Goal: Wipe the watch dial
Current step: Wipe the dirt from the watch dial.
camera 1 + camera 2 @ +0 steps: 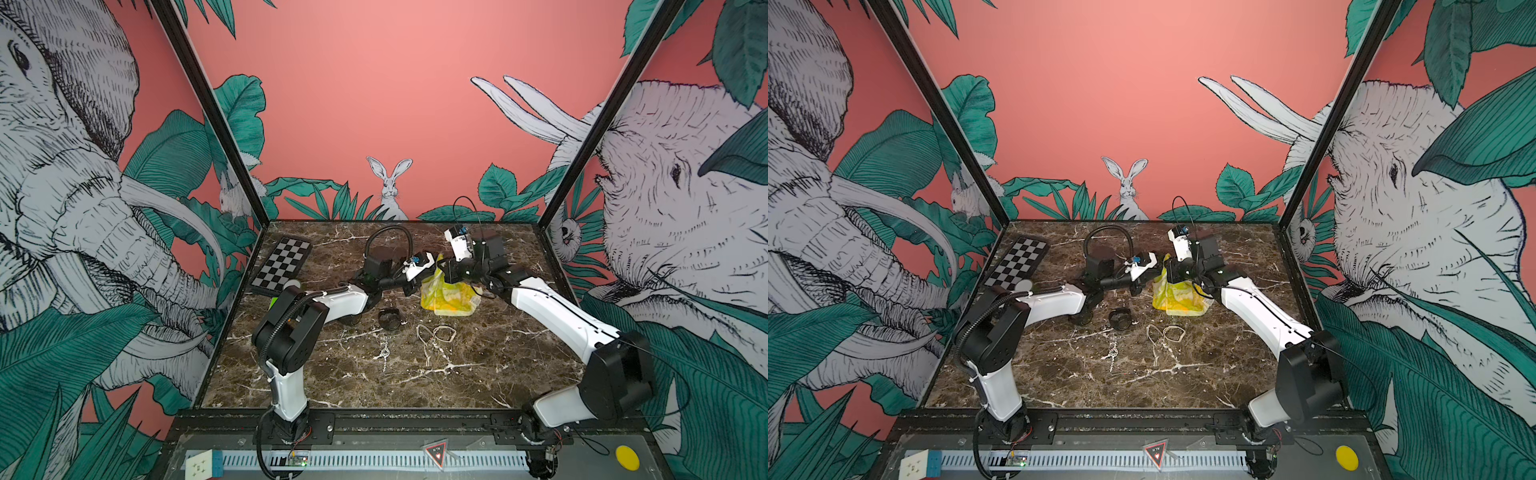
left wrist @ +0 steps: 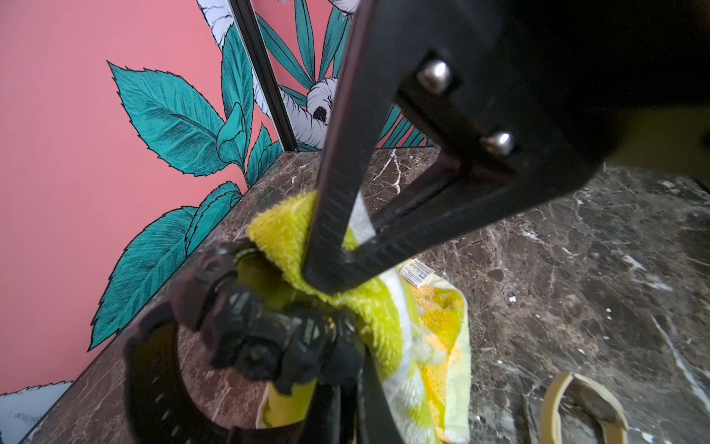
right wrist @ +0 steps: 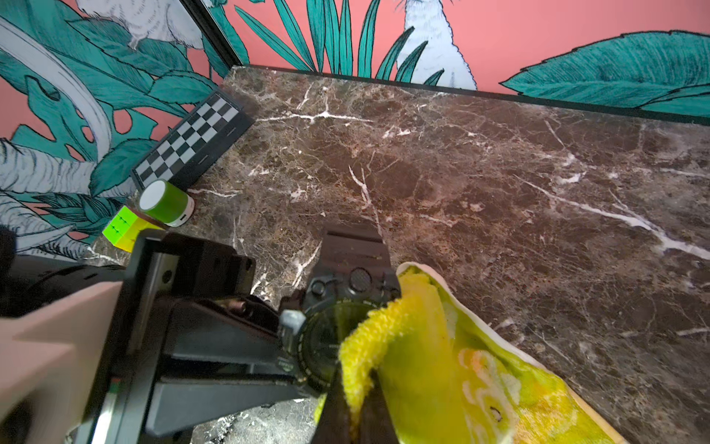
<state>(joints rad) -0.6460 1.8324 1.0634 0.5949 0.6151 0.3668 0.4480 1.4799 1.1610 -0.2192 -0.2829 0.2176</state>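
Left tool [image 3: 295,355] is clamped on a black watch [image 3: 355,280], holding it above the table [image 3: 461,173], over the back half and about midway between the side edges. Right tool [image 2: 326,275] is clamped on a yellow cloth [image 3: 415,365], whose folded edge lies across part of the dial [image 3: 319,346]. Wiping looks under way: cloth meets glass, yet much of the dial shows uncovered. What remains, by my judgement, is sweeping the cloth over the rest.

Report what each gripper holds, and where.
Left gripper clamps the watch by its case edge; right gripper pinches the cloth at a folded edge.
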